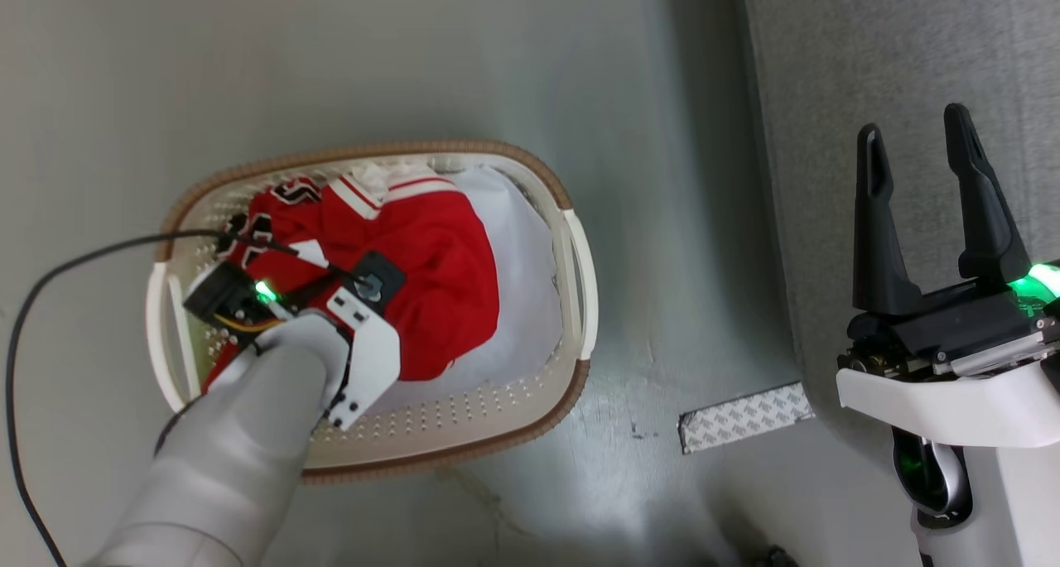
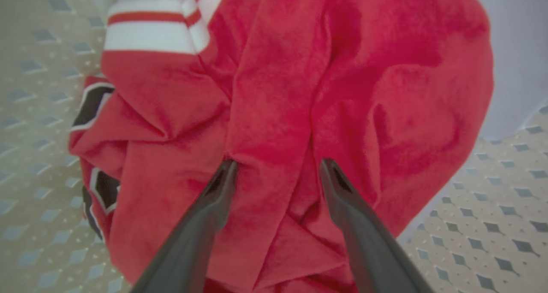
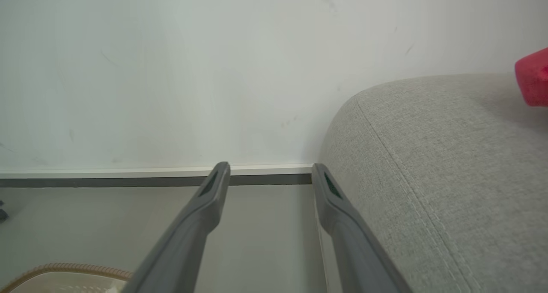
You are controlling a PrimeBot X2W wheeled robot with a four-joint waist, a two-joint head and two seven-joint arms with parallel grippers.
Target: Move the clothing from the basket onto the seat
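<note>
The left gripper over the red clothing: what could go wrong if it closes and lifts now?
The open left gripper straddles one fold of the red clothing, so it may pinch too little and the cloth could slip. The white cloth underneath may get dragged along. The black cable runs across the basket rim and might snag.

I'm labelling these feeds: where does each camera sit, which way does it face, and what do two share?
Head view: on the head, facing down at the floor, basket, clothing and seat; left forearm and open right gripper show.
Left wrist view: on that wrist, facing into the basket; the left gripper, fingers spread, touches clothing.
Right wrist view: on that wrist, facing wall and seat; own fingers show.
Head and right wrist share basket and seat.
</note>
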